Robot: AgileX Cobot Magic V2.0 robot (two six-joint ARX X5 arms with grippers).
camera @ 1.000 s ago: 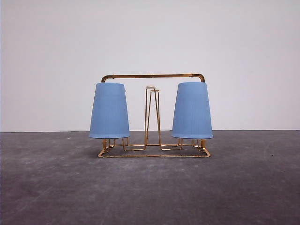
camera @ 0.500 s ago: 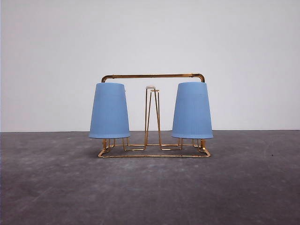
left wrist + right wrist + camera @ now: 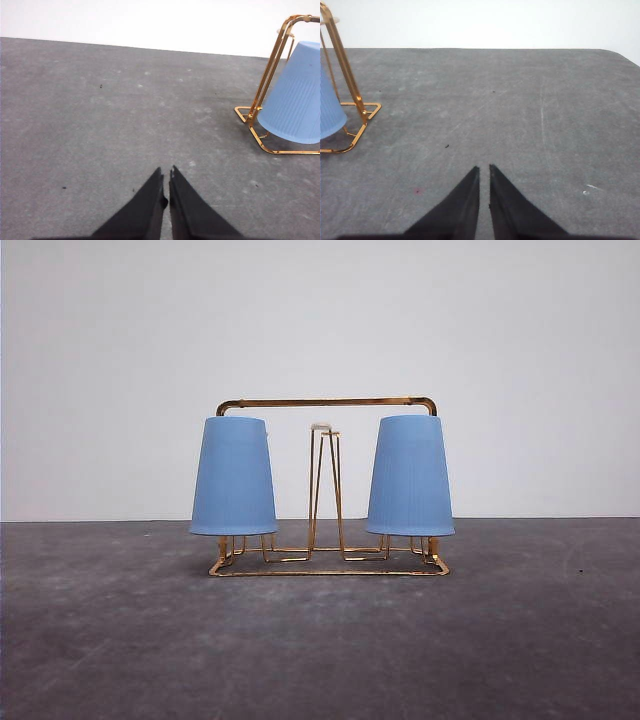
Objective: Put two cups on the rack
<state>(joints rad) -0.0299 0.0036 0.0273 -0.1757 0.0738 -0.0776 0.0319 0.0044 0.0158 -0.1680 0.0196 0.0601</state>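
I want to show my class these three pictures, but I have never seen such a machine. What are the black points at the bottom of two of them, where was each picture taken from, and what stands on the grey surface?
The machine is a robot with two arms. The front view looks forward over the grey table: a gold wire rack carries two blue cups, the left cup and the right cup, both upside down. The other two pictures come from cameras on the wrists. The black points are the left gripper and the right gripper, both shut and holding nothing.

No readable text, labels or numbers anywhere
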